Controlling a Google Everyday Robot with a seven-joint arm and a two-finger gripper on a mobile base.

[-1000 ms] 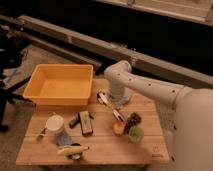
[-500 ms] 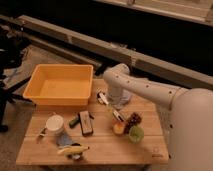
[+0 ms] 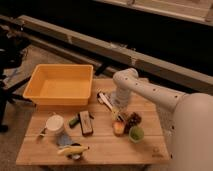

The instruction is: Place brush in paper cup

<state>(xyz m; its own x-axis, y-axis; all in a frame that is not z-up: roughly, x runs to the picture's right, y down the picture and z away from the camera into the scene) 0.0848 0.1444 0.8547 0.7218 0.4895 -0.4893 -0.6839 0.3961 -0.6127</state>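
Yellow plastic, smooth and rectangular, the bin [image 3: 60, 101] sits back left on the pale wooden table [image 3: 105, 150]. We see the small round white paper cup [image 3: 55, 123] before it, a small green cup [image 3: 136, 133] front right. The slim white-handled brush [image 3: 103, 97] lies on the wood beside the bin, apart from the paper cup. Just right, the gripper [image 3: 118, 111] hangs released.

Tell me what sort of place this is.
Probably a robot test lab: a small wooden table staged with odd items, a yellow bin, a long rail behind. The gripper hangs over the table's middle.
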